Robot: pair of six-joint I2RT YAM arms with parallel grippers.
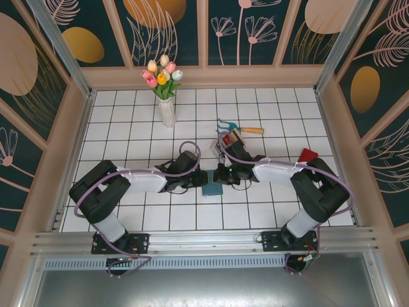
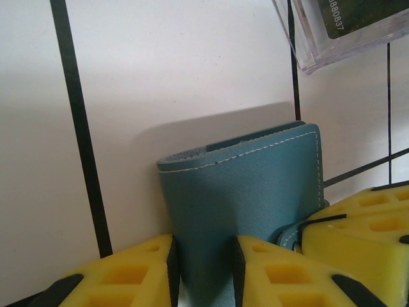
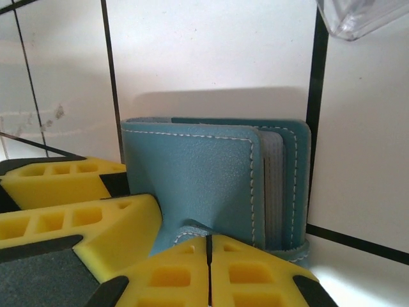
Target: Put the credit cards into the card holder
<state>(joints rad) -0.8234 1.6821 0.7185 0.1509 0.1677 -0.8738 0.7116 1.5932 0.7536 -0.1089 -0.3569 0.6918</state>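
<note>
Top: card holder (image 1: pixel 213 190) flat at desk (image 1: pixel 128 211) centre, nearly square, long axis unclear; clear tray (image 1: pixel 231 137) and rake (image 1: pixel 239 128) behind. Left wrist: left end effector (image 2: pixel 204 275) narrow, straddling its edge; clamped? can't tell. Right wrist: right end effector (image 3: pixel 209 259) closed on its strap (image 3: pixel 192 231), leaf edges right.
</note>
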